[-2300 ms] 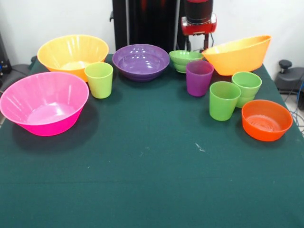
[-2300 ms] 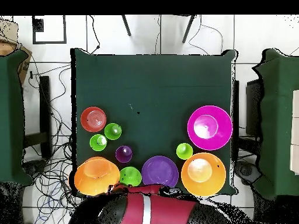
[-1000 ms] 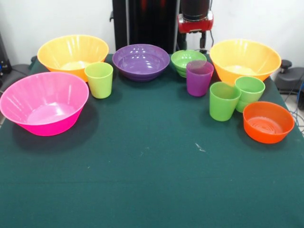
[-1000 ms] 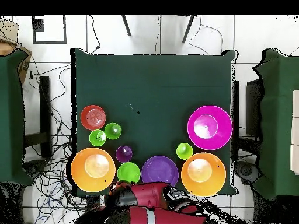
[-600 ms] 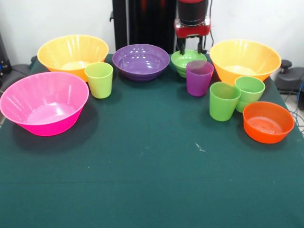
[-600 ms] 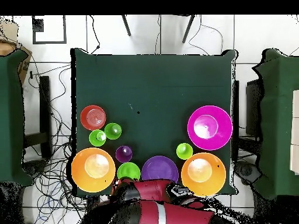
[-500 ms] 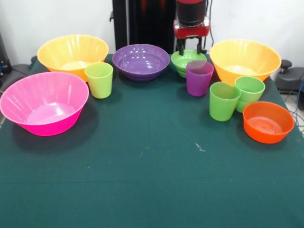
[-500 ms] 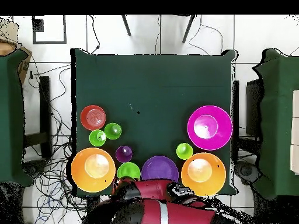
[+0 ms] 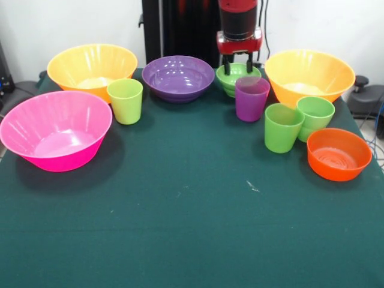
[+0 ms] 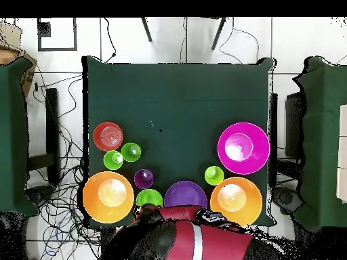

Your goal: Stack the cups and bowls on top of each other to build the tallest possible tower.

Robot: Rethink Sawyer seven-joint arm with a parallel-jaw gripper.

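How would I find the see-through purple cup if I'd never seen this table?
Start at the green-clothed table and find the big glossy orange-yellow bowl beside the small green plastic bowl. In front, between them, stands the translucent purple plastic cup, the only purple tumbler; nearby cups are green.

Pink bowl (image 9: 55, 129), purple bowl (image 9: 178, 77), orange bowl (image 9: 337, 153), dark green tablecloth (image 9: 192, 222).

The gripper (image 9: 239, 65) hangs over the small green bowl (image 9: 235, 78), its two dark fingers (image 9: 227, 66) spread apart and reaching down to the bowl's far rim. Just in front of it stands the purple cup (image 9: 251, 98), with the purple bowl (image 9: 177, 77) to its picture-left and an orange-yellow bowl (image 9: 309, 71) to its picture-right. Nearer the camera on that right side stand two green cups (image 9: 282, 127) and the small orange bowl (image 9: 337, 153); far off to the left lie the yellow-green cup (image 9: 125, 101), the pink bowl (image 9: 55, 129) and the other orange-yellow bowl (image 9: 92, 67).
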